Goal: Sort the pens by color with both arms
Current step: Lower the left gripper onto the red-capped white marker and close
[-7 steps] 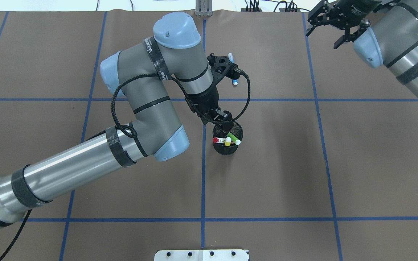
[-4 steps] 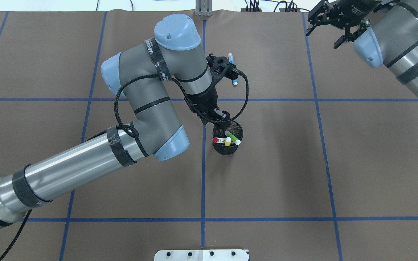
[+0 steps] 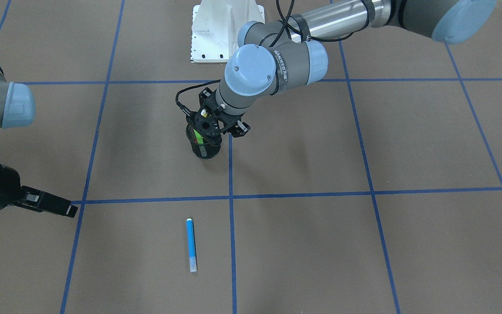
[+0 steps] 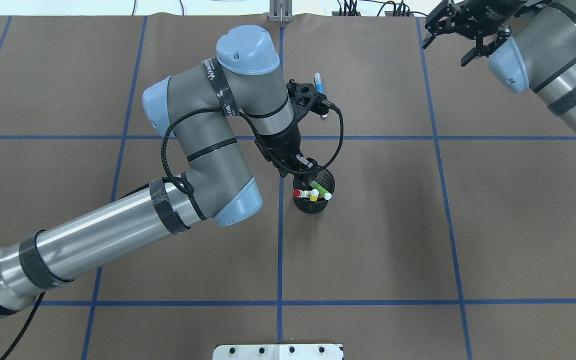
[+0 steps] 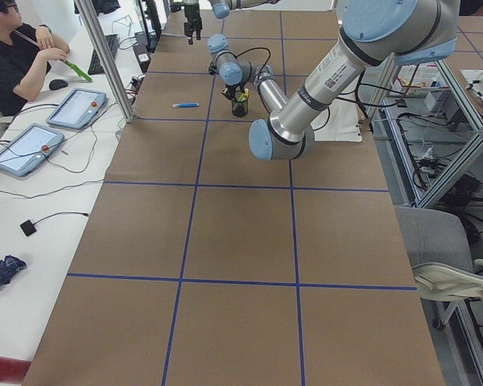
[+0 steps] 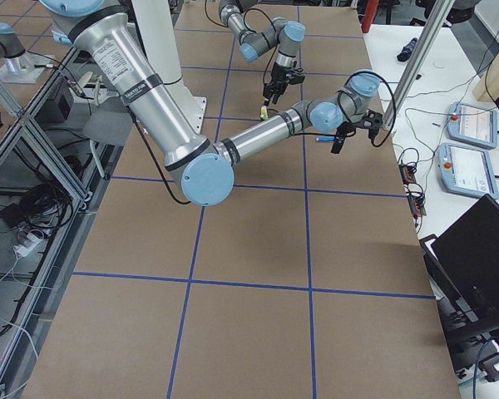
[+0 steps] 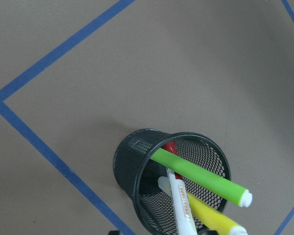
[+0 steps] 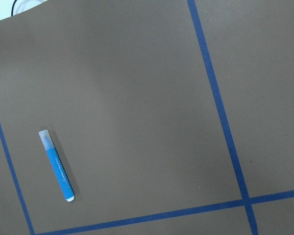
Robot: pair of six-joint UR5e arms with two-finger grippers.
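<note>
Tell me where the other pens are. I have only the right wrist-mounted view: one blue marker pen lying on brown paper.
Observer: Three lean in a black mesh cup near the table's middle: a lime green pen, a yellow pen and a white-barrelled pen with a red cap.
Operator: Report the left end effector.
Observer: The left end effector hangs at the cup's rim. I cannot tell whether it is open.
Operator: Check my own end effector.
Observer: The right end effector is open and empty, over the far right part of the table.
</note>
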